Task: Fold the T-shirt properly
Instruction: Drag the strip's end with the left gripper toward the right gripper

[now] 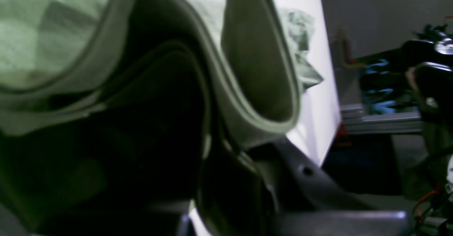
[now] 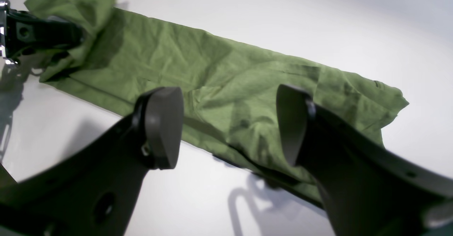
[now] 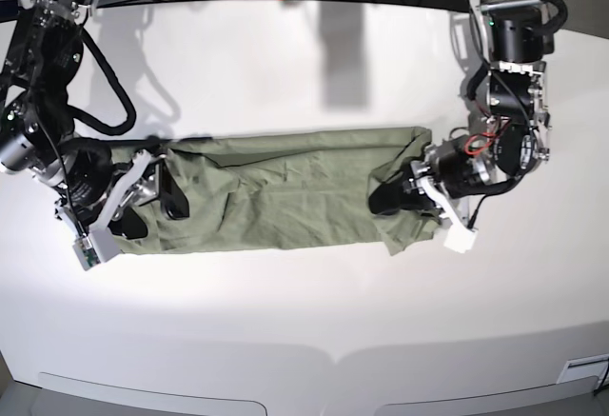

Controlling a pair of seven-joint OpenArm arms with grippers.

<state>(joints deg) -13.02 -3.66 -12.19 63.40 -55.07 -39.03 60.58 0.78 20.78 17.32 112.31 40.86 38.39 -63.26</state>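
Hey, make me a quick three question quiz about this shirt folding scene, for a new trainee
1. True or false: the T-shirt lies as a long band across the white table.
2. Which claw is shut on the cloth? A) the left claw B) the right claw C) both
3. Fill in: the right claw's jaws stand ____ above the shirt.

Key
1. True: it runs side to side between the two arms.
2. A: in the left wrist view, cloth folds bunch up right at that claw; the right one grips nothing.
3. Open: its two pads are wide apart with green cloth showing between them.
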